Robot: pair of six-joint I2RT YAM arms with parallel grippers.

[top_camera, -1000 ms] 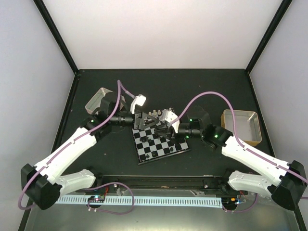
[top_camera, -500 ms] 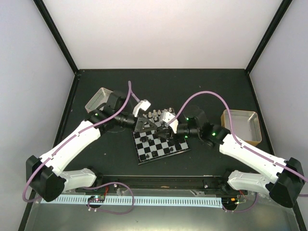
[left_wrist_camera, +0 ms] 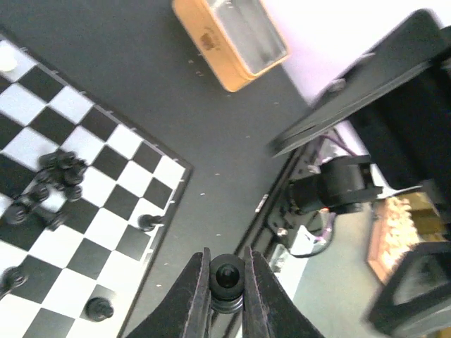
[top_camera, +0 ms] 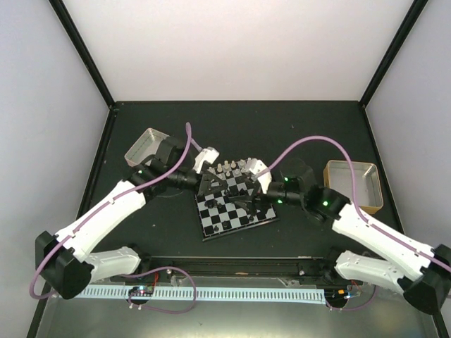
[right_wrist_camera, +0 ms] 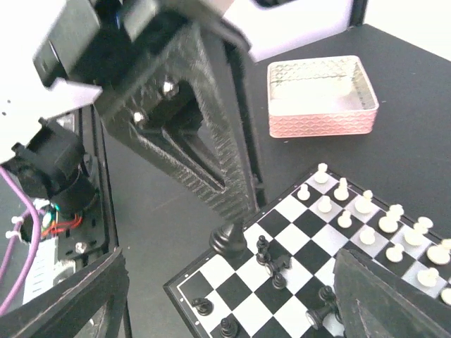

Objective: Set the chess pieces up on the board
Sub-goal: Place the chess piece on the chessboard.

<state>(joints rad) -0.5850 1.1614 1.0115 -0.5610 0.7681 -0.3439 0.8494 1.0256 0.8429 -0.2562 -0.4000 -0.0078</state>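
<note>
The board point(top_camera: 225, 215) lies mid-table with both grippers over it. My left gripper point(left_wrist_camera: 227, 266) is shut on a black chess piece point(left_wrist_camera: 227, 276), pinched just below its round top. In the right wrist view that piece point(right_wrist_camera: 229, 239) hangs over the board's point(right_wrist_camera: 211, 278) left edge squares, under the left fingers point(right_wrist_camera: 232, 190). My right gripper point(right_wrist_camera: 232, 289) stands wide open above the black side, nothing between its fingers. Several black pieces point(right_wrist_camera: 278, 264) lie toppled or stand mid-board. White pieces point(right_wrist_camera: 366, 215) stand in rows on the far side.
A pink-sided metal tray point(top_camera: 144, 146) sits at the back left, and a tan-sided tray point(top_camera: 354, 184) at the right. The two grippers point(top_camera: 211, 186) point(top_camera: 254, 204) are close together over the board. A purple cable point(top_camera: 310, 141) arches above the right arm.
My left gripper has taken a black piece from my right gripper over the board. My right gripper has opened wide and drawn back toward the near right.
</note>
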